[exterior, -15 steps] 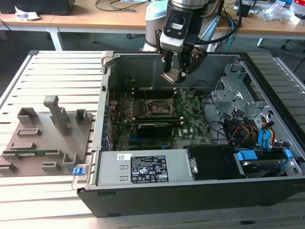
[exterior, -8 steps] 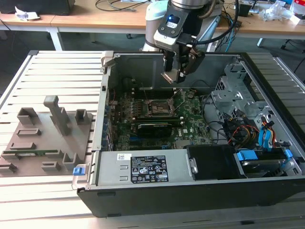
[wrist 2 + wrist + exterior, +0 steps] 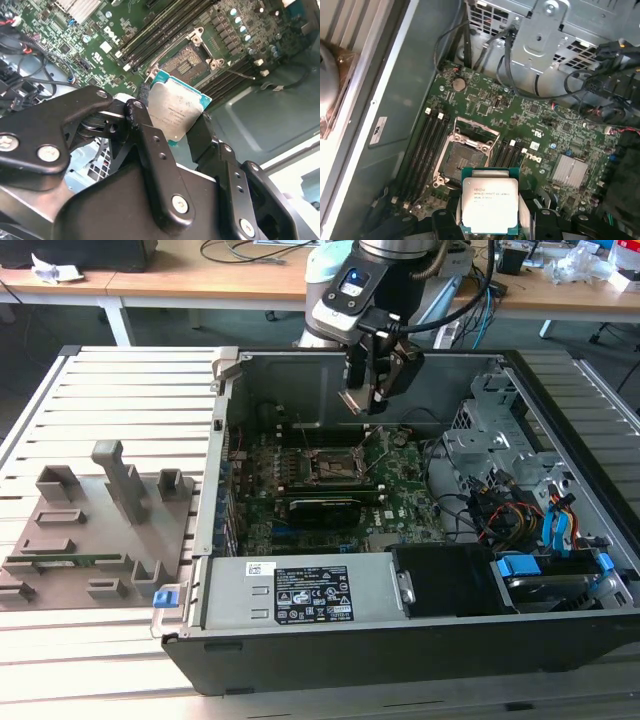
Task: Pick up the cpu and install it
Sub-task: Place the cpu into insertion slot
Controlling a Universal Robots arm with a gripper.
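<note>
As it hangs over the motherboard near the open socket, the hand clamps the cpu.

Slatted metal table with open computer case and, toward the exterior view's left, grey plastic tray

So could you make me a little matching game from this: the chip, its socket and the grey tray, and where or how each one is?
Things:
1. cpu
2. socket
3. grey tray

States:
A. on the slatted table, outside the computer case
B. held in the hand, above the motherboard
C. open and empty, on the motherboard

Pairs: 1-B, 2-C, 3-A.
</note>
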